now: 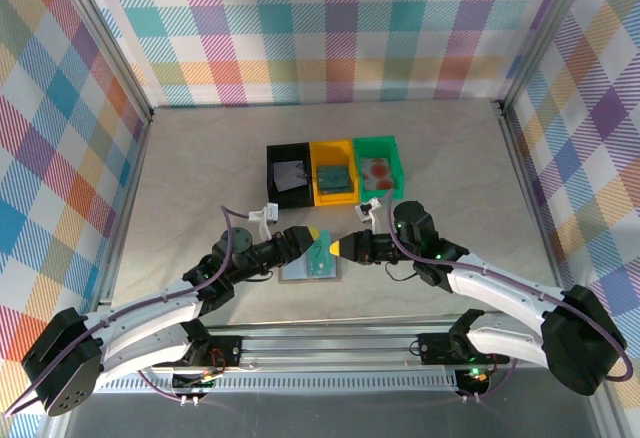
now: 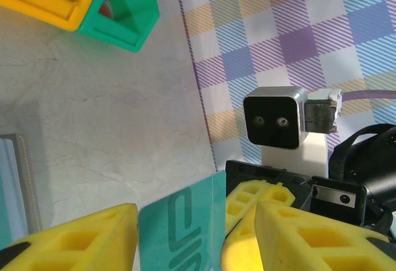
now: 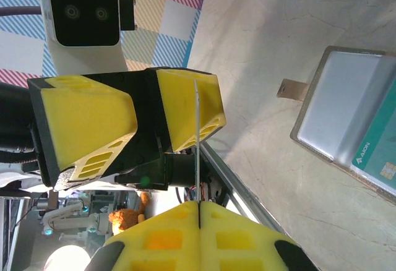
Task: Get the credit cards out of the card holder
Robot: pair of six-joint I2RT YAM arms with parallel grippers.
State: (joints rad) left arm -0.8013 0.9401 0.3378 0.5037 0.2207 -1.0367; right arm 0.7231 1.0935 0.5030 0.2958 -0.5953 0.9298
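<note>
My right gripper is clamped shut on a teal credit card. The card is held roughly flat, and its right edge sits pinched between the two yellow pads.

My left gripper faces the right one tip to tip, with its jaws standing apart. In the left wrist view the held card lies between its yellow fingers. I cannot tell whether either pad touches the card.

Both grippers meet above the card holder, which lies open and flat on the table, near the arm bases and roughly centred. In the right wrist view a second teal card sits in one of its pale pocket panels.

Three trays stand in a row farther back, touching side by side:
- The black tray on the left holds a whitish-grey card.
- The yellow tray in the middle holds a teal card.
- The green tray on the right holds a reddish card.
</note>
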